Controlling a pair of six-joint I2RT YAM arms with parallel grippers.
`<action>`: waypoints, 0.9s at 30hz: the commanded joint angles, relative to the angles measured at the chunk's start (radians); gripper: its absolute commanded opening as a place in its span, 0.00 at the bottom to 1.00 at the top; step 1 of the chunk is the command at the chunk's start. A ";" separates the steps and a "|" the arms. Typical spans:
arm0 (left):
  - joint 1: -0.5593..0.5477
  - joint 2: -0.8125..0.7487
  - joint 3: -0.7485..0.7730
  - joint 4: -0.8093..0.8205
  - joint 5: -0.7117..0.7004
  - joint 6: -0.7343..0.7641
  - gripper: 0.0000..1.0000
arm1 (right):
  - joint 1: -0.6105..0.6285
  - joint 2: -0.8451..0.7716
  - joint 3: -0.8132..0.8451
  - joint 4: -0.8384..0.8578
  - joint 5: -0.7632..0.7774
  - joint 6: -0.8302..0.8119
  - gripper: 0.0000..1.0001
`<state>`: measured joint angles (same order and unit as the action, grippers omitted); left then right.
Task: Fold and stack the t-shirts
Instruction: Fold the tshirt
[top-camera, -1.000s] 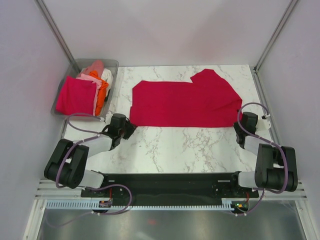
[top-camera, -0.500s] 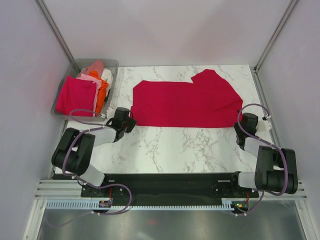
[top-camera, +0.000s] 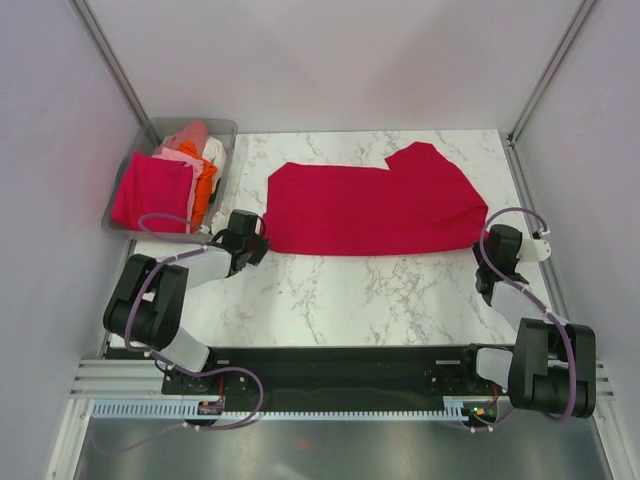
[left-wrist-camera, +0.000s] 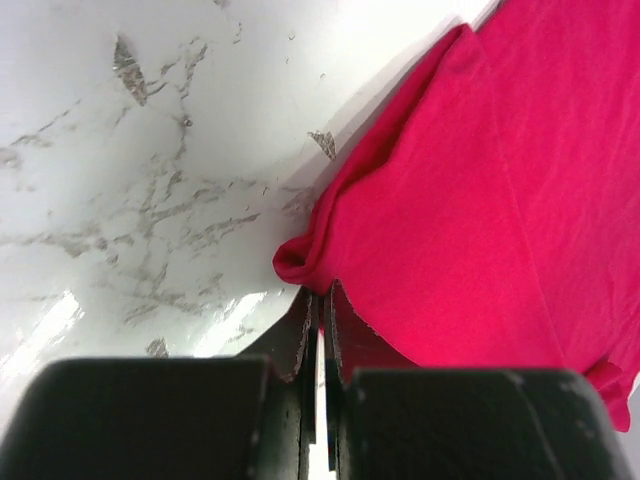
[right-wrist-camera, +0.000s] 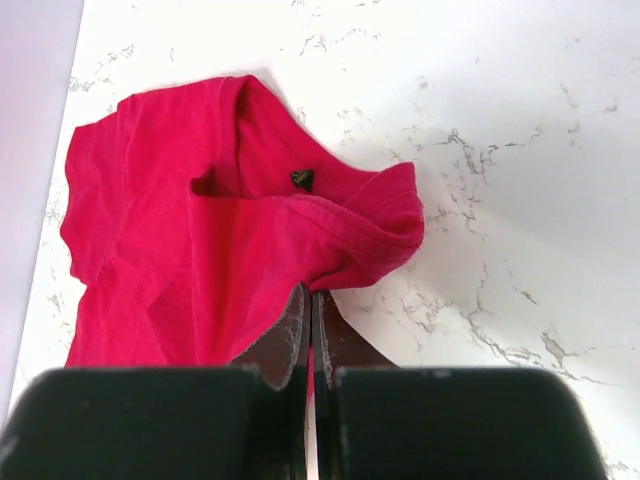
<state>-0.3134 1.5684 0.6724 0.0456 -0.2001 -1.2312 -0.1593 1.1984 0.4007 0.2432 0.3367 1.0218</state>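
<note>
A crimson red t-shirt (top-camera: 375, 208) lies spread across the far middle of the marble table. My left gripper (top-camera: 258, 243) is shut on its near-left corner, where the cloth (left-wrist-camera: 470, 200) bunches at the closed fingertips (left-wrist-camera: 300, 325). My right gripper (top-camera: 482, 240) is shut on the near-right edge by the collar (right-wrist-camera: 330, 225); its fingertips (right-wrist-camera: 300, 320) pinch the collar band. Other t-shirts, magenta-pink (top-camera: 152, 190), orange (top-camera: 203, 185), pale pink and white, are piled in the bin at the far left.
The clear grey plastic bin (top-camera: 224, 130) stands at the far left corner of the table. Metal frame posts rise at both far corners. Bare marble (top-camera: 370, 290) lies between the red shirt and the arm bases.
Both grippers have moved a little and the shirt's near edge has shifted right and lifted slightly; the left arm has stretched further toward the shirt's corner.
</note>
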 joint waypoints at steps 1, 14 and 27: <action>0.010 -0.085 0.042 -0.096 -0.051 0.064 0.02 | 0.003 -0.043 0.053 -0.068 0.065 -0.022 0.00; 0.011 -0.217 0.029 -0.197 -0.033 0.032 0.02 | 0.044 -0.065 0.127 -0.240 0.110 -0.026 0.00; 0.060 -0.295 0.283 -0.338 -0.005 0.101 0.02 | 0.106 -0.140 0.455 -0.534 0.177 -0.095 0.00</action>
<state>-0.2794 1.3483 0.8066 -0.2497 -0.1802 -1.1992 -0.0704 1.1179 0.7189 -0.2340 0.4393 0.9653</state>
